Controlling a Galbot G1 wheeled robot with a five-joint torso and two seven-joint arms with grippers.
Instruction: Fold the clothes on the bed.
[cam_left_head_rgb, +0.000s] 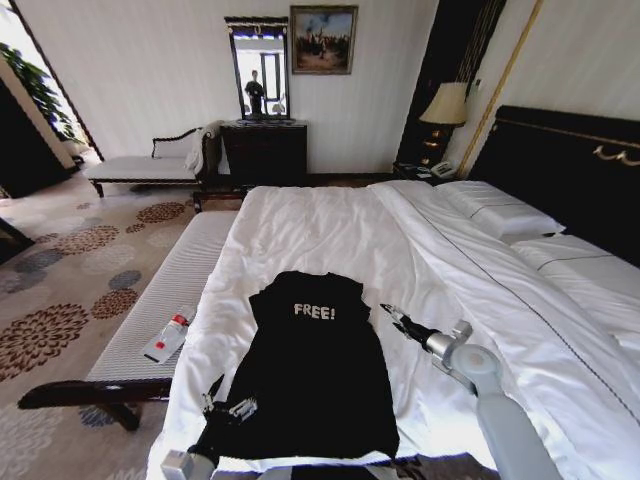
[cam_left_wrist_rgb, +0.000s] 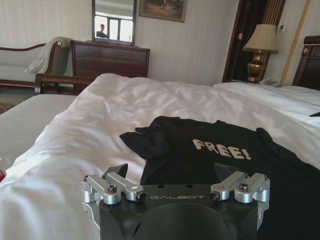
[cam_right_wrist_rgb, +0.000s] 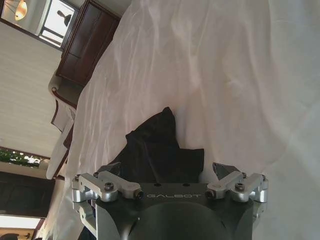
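T-shirt (cam_left_head_rgb: 315, 365) lengthwise, collar toward dresser (cam_left_head_rgb: 560, 165)

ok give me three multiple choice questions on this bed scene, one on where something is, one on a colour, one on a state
1. Where is the right hand?
A. beside the T-shirt's right edge, over the white bed
B. above the lamp
C. on the bench

2. What colour is the "FREE!" lettering?
A. red
B. white
C. yellow

3. How does the T-shirt lie?
A. rolled into a ball
B. hung on the headboard
C. spread lengthwise on the duvet with both sleeves out

Answers:
1. A: the head view shows it just off the shirt's side near the lettering, over the duvet.
2. B: pale letters on black fabric.
3. C: it forms a full T-shirt shape, lettering up, with the left hand open at its near corner.
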